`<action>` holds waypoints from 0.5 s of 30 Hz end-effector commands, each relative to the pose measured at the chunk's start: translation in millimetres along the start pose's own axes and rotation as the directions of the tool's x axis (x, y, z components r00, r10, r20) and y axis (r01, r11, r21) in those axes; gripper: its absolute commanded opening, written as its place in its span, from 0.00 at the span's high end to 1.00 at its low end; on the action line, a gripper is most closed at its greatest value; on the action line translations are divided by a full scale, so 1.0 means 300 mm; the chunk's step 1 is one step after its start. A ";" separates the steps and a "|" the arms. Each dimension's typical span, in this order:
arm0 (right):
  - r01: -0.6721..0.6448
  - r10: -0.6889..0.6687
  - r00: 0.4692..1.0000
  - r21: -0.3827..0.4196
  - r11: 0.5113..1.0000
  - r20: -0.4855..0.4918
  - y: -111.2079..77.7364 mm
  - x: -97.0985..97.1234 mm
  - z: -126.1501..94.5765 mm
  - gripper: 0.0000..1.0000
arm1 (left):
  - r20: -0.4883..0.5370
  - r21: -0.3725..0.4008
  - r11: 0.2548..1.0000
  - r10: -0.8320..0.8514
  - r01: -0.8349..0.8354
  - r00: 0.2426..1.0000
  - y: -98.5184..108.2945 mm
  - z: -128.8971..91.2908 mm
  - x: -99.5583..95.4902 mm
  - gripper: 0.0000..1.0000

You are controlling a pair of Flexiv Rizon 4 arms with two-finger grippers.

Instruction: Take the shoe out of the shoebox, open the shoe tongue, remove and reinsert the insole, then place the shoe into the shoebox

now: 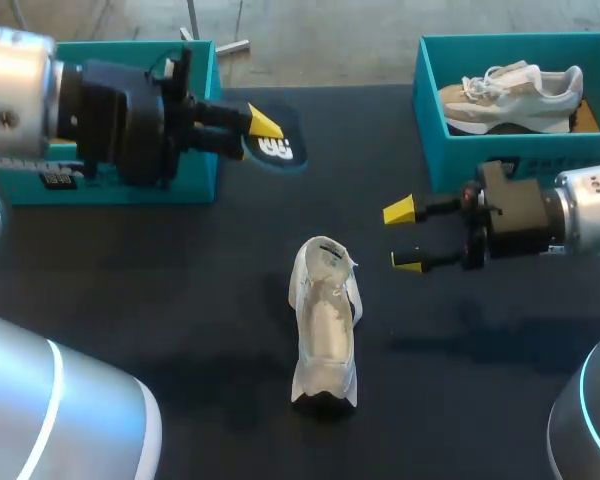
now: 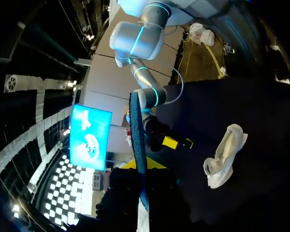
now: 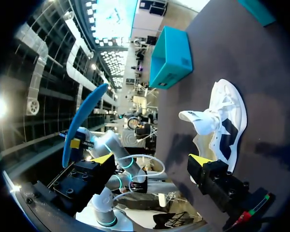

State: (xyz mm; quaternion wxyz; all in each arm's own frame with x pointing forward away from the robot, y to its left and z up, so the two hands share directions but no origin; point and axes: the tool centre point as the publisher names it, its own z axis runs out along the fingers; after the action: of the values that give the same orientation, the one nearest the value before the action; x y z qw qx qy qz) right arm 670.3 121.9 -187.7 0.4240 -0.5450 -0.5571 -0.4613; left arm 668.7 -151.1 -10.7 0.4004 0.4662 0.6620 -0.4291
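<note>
Head view puts the white shoe upright on its sole near the middle of the dark table, outside both boxes, its tongue pulled up and open. We see our left gripper pinching the blue insole in the air just to the right of the left teal box. In the left wrist view the insole rises edge-on from between the fingers. The insole carries a white print, too small for us to read. A dark label sits on that box's front wall; its writing is likewise illegible.

Our right gripper hangs above the table, to the right of the shoe and in front of the right teal box. Its 2 yellow tips are spread wide with nothing between them. In the right wrist view the shoe lies ahead of that gripper. A second shoe, white and beige, lies on its side inside the right teal box.
</note>
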 end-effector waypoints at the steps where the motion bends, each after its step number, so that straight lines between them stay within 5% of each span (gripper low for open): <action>1: -0.001 0.001 1.000 -0.002 1.000 0.001 -0.001 0.000 0.006 0.00 | 0.177 -0.031 0.997 0.078 -0.073 0.981 -0.029 -0.006 0.063 1.00; 10: -0.001 0.001 1.000 -0.002 1.000 0.001 -0.001 0.000 0.006 0.00 | 0.177 -0.031 0.997 0.078 -0.073 0.981 -0.029 -0.006 0.063 1.00; 15: -0.001 0.001 1.000 -0.002 1.000 0.001 -0.001 0.000 0.006 0.00 | 0.276 -0.012 0.987 0.155 -0.158 0.949 -0.035 0.042 0.157 1.00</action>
State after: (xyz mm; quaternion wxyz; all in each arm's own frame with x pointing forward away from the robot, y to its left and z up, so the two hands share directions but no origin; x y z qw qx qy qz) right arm 670.1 121.4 -187.4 0.4240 -0.5449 -0.5570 -0.4615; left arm 651.4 -150.7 -37.6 0.4676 0.4860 0.6033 -0.4256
